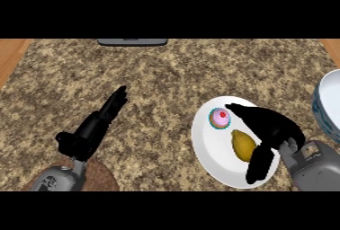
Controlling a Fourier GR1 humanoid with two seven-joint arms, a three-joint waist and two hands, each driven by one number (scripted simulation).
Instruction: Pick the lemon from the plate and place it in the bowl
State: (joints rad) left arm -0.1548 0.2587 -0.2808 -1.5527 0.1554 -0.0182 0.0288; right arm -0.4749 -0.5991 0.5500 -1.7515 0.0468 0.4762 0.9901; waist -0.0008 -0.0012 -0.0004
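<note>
Right robot hand (269, 130) open over plate (207, 143), nothing held, thumb beside lemon (243, 145). Risk: lemon rolls away, or fingers clip cupcake (220, 118) at plate's far edge.

A yellow lemon (243, 145) lies lengthwise on a white plate (211, 150). A white bowl (328, 105) with a blue-patterned outside sits at the bench's right edge.

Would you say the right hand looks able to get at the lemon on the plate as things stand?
Probably yes. The right hand is open and arched over the white plate, with the lemon lying uncovered between its thumb and fingers. The small cupcake sits apart from the lemon, nearer the fingertips, and does not seem to block it.
</note>
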